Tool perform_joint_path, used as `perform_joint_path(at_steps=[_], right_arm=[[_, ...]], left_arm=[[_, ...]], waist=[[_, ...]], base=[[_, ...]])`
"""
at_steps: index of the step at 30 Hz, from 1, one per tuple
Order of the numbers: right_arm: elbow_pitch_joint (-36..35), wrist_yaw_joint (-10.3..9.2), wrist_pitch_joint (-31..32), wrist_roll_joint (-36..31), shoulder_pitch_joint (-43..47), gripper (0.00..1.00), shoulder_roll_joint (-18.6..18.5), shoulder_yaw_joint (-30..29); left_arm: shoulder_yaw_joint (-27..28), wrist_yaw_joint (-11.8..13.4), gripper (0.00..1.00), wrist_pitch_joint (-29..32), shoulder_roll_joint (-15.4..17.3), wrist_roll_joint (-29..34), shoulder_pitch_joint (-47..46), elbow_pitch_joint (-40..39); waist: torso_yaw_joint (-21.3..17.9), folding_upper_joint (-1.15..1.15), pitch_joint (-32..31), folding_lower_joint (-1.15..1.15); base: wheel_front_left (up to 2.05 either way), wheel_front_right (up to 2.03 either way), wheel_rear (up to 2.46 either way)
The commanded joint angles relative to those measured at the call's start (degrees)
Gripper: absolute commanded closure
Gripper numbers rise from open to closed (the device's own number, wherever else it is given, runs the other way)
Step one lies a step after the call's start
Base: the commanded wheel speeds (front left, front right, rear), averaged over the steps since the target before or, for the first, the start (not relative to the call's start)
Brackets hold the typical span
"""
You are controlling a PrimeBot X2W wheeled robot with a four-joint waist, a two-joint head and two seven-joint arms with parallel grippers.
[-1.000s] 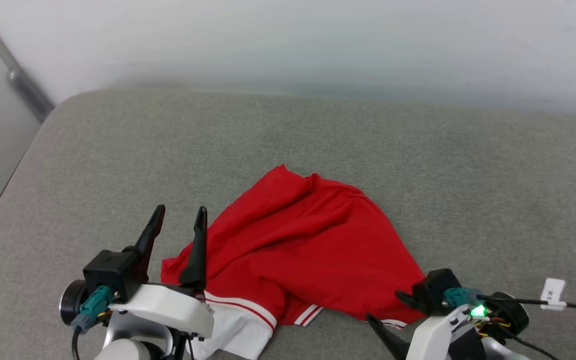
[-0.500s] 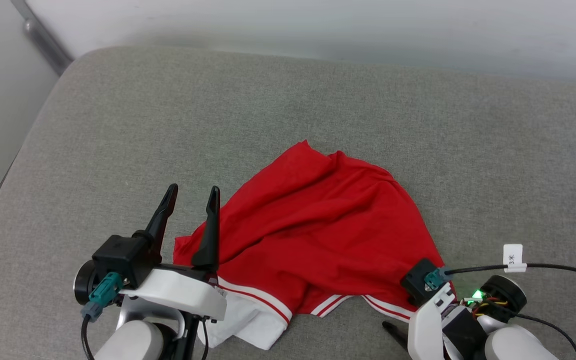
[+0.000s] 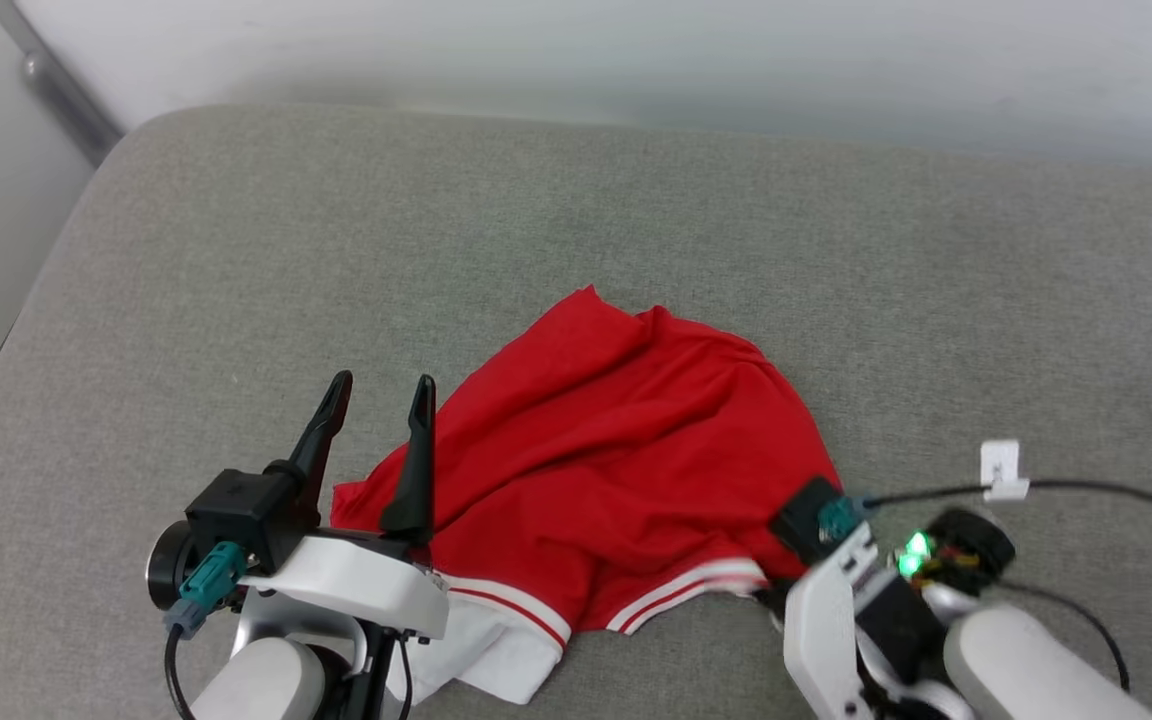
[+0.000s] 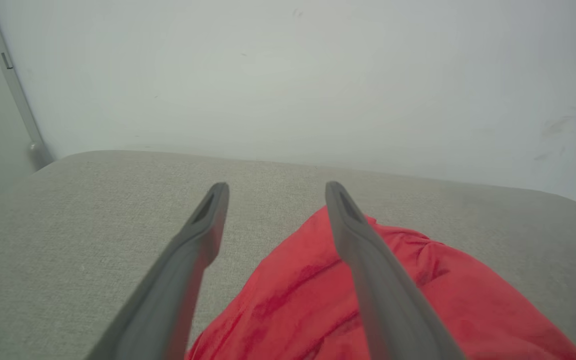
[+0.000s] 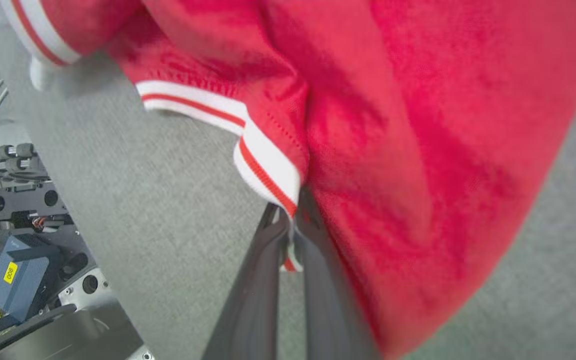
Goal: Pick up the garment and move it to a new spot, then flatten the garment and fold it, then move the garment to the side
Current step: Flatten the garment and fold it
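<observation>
The garment (image 3: 616,470) lies crumpled on the grey cushion (image 3: 236,260), red side up. Its red-white striped trim and one white sleeve (image 3: 496,660) sit at the near edge; lettering and number are hidden. My left gripper (image 3: 382,385) hovers open over the garment's left edge, its right finger above the red cloth (image 4: 368,300) and its left finger above bare cushion. In the right wrist view my right gripper (image 5: 290,220) is shut on the garment's striped hem (image 5: 268,175) at its near right corner, with red cloth (image 5: 418,125) draped past the fingers.
A white wall rises behind the cushion, and a grey metal rail (image 3: 46,90) runs at the upper left. A black cable with a white tag (image 3: 1001,465) trails from my right wrist. The robot's base electronics (image 5: 13,240) sit below the cushion's near edge.
The head camera has shifted. My right gripper has moved in under the garment's near right hem and shut on it; the striped trim there has bunched up. The left gripper has stayed open.
</observation>
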Motion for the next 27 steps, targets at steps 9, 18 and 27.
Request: perform_joint_path(at_steps=[9,18,27], right_arm=[[-1.74,-0.04,-2.66,-1.71,-10.33,1.00,2.02,-7.44],[10.63,-0.06,-6.18,-0.94,-18.68,1.00,5.16,-14.71],[21.62,-0.04,-17.15,1.56,-18.68,0.00,7.61,-15.01]], left_arm=[[-0.83,-0.18,0.00,0.59,0.06,0.23,-1.28,-0.55],[-1.56,-1.33,0.00,0.23,-1.07,0.25,-3.47,0.39],[-1.33,-1.97,0.00,-0.43,-1.93,0.22,-4.16,2.68]], waist=[[-0.69,0.00,1.10,0.00],[1.38,0.00,6.08,0.00],[1.45,0.00,6.26,0.00]], base=[[0.00,0.00,0.00],[0.00,0.00,0.00],[0.00,0.00,0.00]])
